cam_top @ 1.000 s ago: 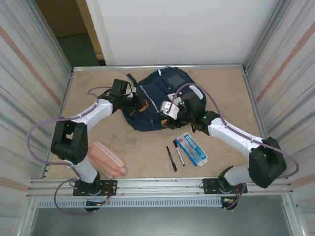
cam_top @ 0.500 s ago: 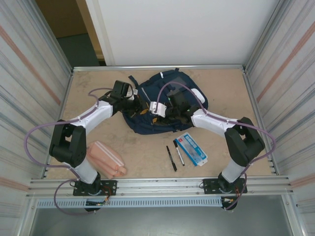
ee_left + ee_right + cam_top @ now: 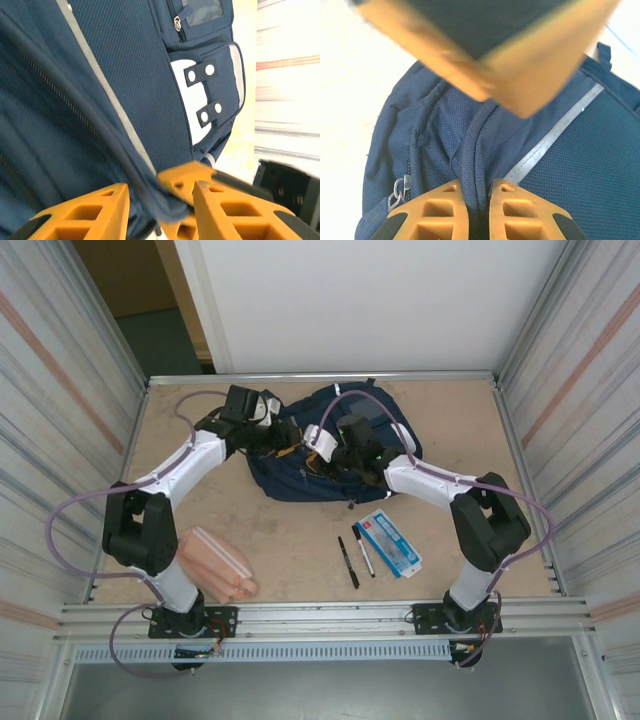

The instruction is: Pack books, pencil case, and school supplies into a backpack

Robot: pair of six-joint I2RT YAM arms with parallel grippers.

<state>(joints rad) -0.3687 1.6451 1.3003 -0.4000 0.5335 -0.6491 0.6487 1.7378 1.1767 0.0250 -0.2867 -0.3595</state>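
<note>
Two grippers were set just beside each other over the left part of the backpack, which lay at the far middle of the table. The right gripper was clamped on a corded rim of the navy fabric, which was pinched between its orange fingers. The left gripper was held with its fingers apart. A fold of the pack's edge lay across the gap, and no firm pinch could be made out.

From above, the left arm was seen stretched forward and turned inward at the wrist. The right arm was folded sharply at the elbow, with its forearm laid leftward over the pack.

In the left wrist view a front pocket was shown with a white patch bearing dark snap tabs. In the right wrist view a grey stripe and a metal zip pull were shown instead.

From above, the pencil case was found near the left arm's base. The two pens and the blue-and-white box lay side by side in front of the pack, well apart from both grippers.

A second earlier, the right gripper had been at the pack's near-right edge with its jaws apart and its forearm stretched out to the right. The left gripper had been shut. The pack's outline had since been pulled into a different shape, while the pens, box and pencil case had been left where they were.
</note>
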